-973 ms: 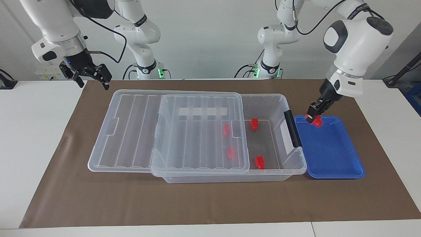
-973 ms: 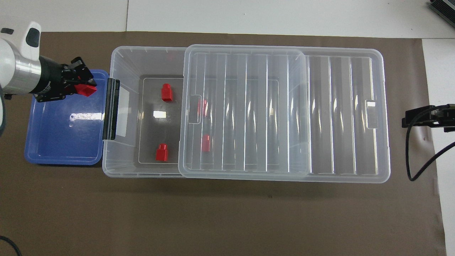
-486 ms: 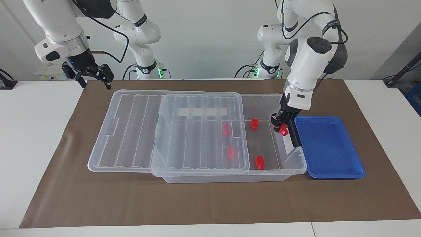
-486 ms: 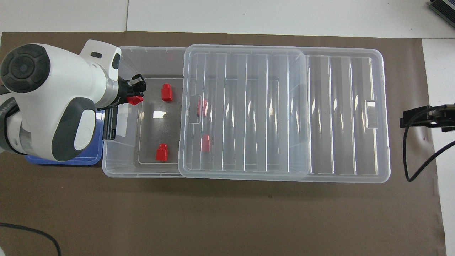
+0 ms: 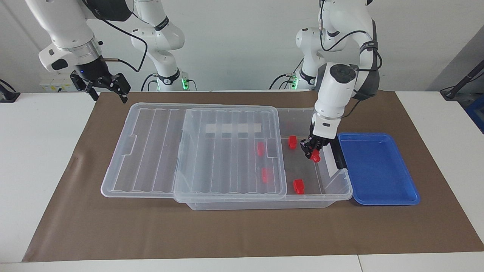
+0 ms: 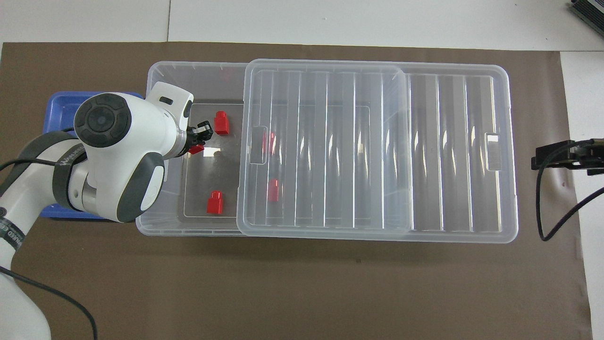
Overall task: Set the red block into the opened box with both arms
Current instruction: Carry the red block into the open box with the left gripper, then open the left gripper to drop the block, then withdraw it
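My left gripper [image 5: 311, 150] is shut on a small red block [image 5: 315, 157] and hangs inside the uncovered end of the clear box [image 5: 340, 189], still well above its floor. In the overhead view that gripper [image 6: 200, 138] and the held red block [image 6: 196, 150] show past the arm's wrist. Several more red blocks lie on the box floor, two in the open part [image 5: 292, 141] [image 5: 298, 186] and two under the lid [image 5: 260, 149] [image 5: 265, 175]. The ribbed clear lid [image 5: 227, 151] is slid toward the right arm's end. My right gripper [image 5: 107, 90] waits open above the mat's side edge.
A shallow blue tray [image 5: 378, 170] with nothing in it sits against the box's black clip handle [image 5: 336, 147] at the left arm's end. The lid overhangs the box onto the brown mat [image 5: 242, 234]. In the overhead view the left arm covers most of the blue tray [image 6: 59, 101].
My left gripper carried the red block from over the blue tray, across the black handle, and down into the open end of the box. The right gripper barely shifted.
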Tool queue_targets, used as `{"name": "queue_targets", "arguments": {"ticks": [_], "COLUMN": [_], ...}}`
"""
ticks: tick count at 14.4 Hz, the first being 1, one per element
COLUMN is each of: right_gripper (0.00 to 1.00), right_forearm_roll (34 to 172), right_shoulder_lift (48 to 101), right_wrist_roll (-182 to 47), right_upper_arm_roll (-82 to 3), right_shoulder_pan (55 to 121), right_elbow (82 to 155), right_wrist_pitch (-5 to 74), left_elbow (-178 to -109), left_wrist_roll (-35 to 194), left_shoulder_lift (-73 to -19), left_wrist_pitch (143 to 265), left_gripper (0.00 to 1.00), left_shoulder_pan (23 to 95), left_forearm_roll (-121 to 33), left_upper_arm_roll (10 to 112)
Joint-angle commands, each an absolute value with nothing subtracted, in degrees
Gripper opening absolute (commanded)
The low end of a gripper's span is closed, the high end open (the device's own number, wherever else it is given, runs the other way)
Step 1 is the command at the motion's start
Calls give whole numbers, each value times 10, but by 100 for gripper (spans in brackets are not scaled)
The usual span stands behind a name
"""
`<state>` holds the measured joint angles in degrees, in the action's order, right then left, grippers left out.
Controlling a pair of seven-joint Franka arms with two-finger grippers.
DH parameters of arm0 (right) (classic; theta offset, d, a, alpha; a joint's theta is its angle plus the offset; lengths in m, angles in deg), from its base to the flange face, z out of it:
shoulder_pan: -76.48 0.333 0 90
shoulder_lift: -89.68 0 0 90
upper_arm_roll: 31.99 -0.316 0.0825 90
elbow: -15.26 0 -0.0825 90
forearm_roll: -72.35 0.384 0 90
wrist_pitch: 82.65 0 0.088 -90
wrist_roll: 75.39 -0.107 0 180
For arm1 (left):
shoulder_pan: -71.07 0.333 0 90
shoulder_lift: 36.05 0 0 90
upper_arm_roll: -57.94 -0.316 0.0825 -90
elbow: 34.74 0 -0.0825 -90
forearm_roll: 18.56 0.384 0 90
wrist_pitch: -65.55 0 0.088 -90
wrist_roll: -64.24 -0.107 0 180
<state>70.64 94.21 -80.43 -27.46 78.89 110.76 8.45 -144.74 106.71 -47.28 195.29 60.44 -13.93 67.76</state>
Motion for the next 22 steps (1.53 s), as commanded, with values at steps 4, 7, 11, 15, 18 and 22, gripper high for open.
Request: {"name": "queue_targets", "arguments": {"ticks": [4, 7, 11, 15, 18, 22], "right_gripper": [100, 100, 100, 100, 100, 100], "right_forearm_roll": [705, 705, 705, 705, 705, 705], "right_shoulder_lift": [943, 943, 943, 943, 943, 944], "right_wrist_roll": [-801, -800, -794, -793, -793, -785], "right_upper_arm_roll": [-269, -269, -269, -269, -269, -269], "right_shoulder_pan": [788, 788, 786, 783, 783, 783], "right_elbow": [1104, 1107, 1108, 1109, 1110, 1110], "right_wrist_pitch": [77, 78, 79, 79, 79, 80], "left_elbow": [-1484, -1520, -1526, -1517, -1466, -1388], "left_wrist_roll": [1108, 1116, 1117, 1128, 1183, 1186], "left_shoulder_lift": [-529, -533, -540, -541, -540, -516], "left_wrist_pitch": [2042, 2082, 2088, 2084, 2016, 1878], "left_gripper": [0, 0, 0, 98, 98, 98], "left_shoulder_pan": [590, 590, 589, 590, 576, 569], "left_forearm_roll": [-80, -75, -69, -70, -69, -71], "left_upper_arm_roll": [669, 669, 668, 668, 667, 671]}}
